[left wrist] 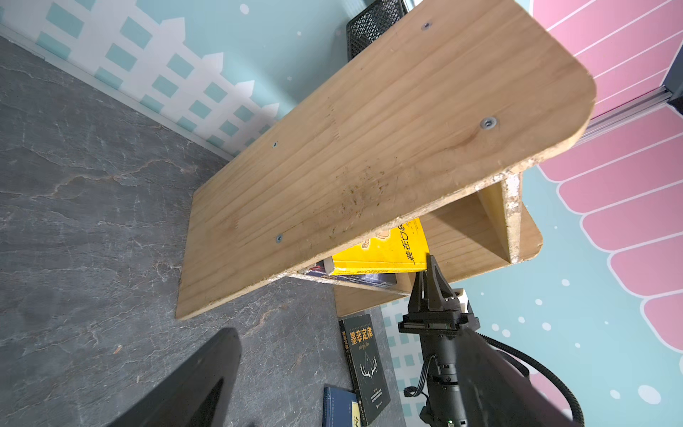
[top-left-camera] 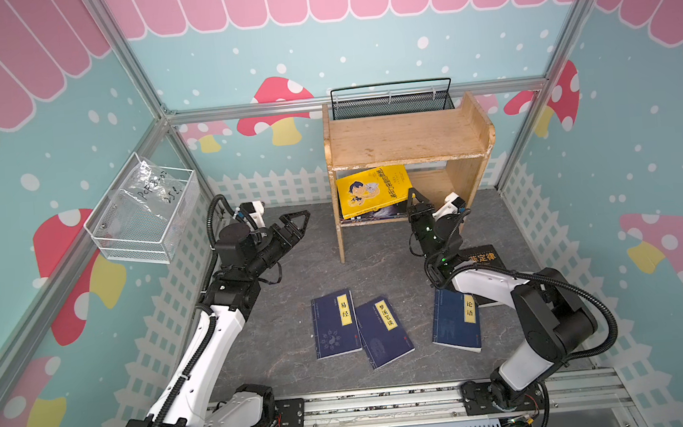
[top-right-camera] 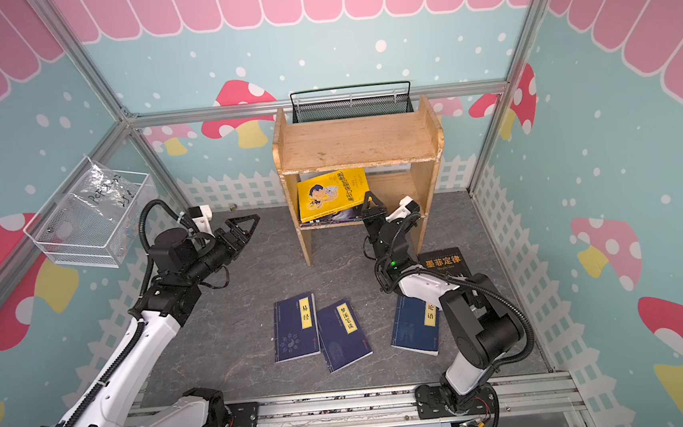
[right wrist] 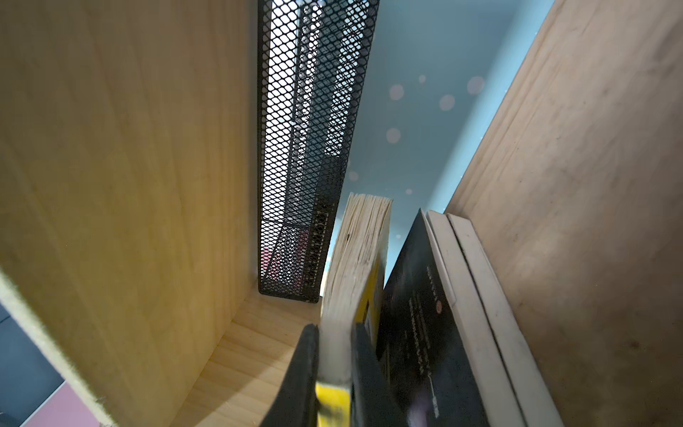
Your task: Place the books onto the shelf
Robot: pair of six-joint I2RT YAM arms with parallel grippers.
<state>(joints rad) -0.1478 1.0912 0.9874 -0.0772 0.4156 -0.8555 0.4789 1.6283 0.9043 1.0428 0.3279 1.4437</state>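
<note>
The gray desk [top-left-camera: 290, 268] carries a wooden shelf [top-left-camera: 400, 139]. Inside its lower level the right hand [top-left-camera: 414, 200] grips a yellow book [top-left-camera: 371, 191]. The left hand [top-left-camera: 301, 226], well apart from it, is spread wide and empty.

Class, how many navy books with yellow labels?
3, on the floor: left navy book, middle navy book beside it, right navy book apart. Shelf may hide more.

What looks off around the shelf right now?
The yellow book on the lower tier of the shelf sits askew, tilted up off the dark books under it, its corner pinched in the right end effector. The shelf's front edge is chipped pale.
</note>
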